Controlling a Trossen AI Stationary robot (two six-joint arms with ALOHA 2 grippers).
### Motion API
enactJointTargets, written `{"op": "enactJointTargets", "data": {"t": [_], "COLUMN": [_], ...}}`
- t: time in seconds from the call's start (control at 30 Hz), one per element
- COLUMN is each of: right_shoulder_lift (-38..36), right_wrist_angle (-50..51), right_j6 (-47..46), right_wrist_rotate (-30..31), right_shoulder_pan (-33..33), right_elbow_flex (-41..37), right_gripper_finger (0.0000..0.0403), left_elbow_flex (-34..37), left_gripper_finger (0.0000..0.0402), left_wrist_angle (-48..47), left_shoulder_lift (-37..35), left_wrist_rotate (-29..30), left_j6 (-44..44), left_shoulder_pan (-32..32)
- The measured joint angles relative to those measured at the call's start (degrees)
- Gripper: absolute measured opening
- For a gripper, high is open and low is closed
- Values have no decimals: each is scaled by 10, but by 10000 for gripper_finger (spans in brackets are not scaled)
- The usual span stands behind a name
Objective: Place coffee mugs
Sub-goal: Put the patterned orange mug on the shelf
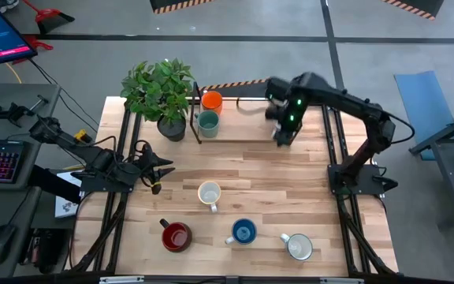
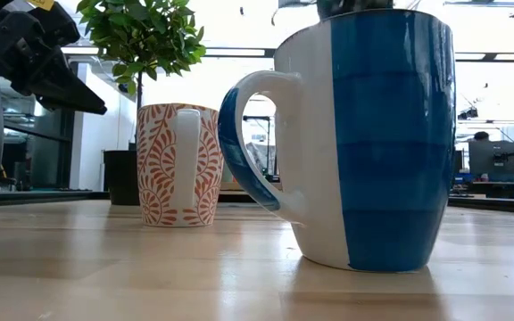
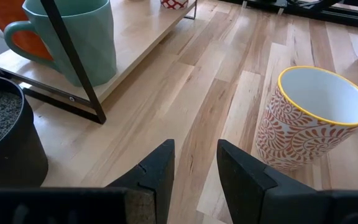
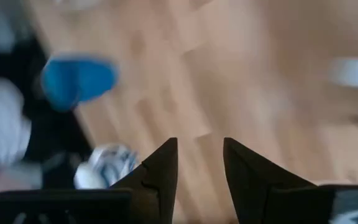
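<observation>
bare table [image 1: 290, 185] lies open right of the patterned mug [image 1: 209, 192]; plant pot [image 1: 172, 126] crowds the rack [image 1: 198, 118].

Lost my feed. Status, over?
Left gripper open, empty, near patterned mug. Right gripper open, empty, over the shelf. Four mugs unplaced. Nothing blocking.

Plant pot [image 1: 171, 126] set at counter [image 1: 306, 189] rear left. Low shelf [image 1: 243, 130] placed just right of pot; two mugs carried at its left end, one [image 1: 211, 101] behind other [image 1: 208, 121]. Patterned mug [image 1: 209, 193] stood mid-counter. Three mugs ranged along front edge: one at left [image 1: 176, 236], one in middle [image 1: 243, 231], one at right [image 1: 298, 247]. Left gripper [image 1: 162, 170] held at left side, near patterned mug. Right gripper [image 1: 282, 134] held over shelf's right part.
</observation>
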State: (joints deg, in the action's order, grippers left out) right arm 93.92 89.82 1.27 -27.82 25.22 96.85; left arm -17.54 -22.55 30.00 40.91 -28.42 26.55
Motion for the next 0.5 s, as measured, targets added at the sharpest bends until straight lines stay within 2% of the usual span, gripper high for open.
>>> {"op": "enactJointTargets", "data": {"t": [0.13, 0.27, 0.37, 0.5], "right_shoulder_lift": [-24, -60, -89, -136], "right_wrist_angle": [0, -15, -64, -119], "right_j6": [22, -1, -93, -263], "right_wrist_rotate": [-14, -12, 9, 39], "right_shoulder_pan": [-99, -201, -266, -341], "right_elbow_flex": [-58, -145, -220, -315], "right_gripper_finger": [110, 110, 110, 110], "left_elbow_flex": [0, 0, 0, 0], "left_gripper_finger": [110, 110, 110, 110], "left_wrist_angle": [0, 0, 2, 2], "left_shoulder_lift": [0, 0, 0, 0], "left_wrist_rotate": [0, 0, 0, 0], "left_j6": [0, 0, -4, -58], "left_shoulder_pan": [0, 0, 0, 0]}}
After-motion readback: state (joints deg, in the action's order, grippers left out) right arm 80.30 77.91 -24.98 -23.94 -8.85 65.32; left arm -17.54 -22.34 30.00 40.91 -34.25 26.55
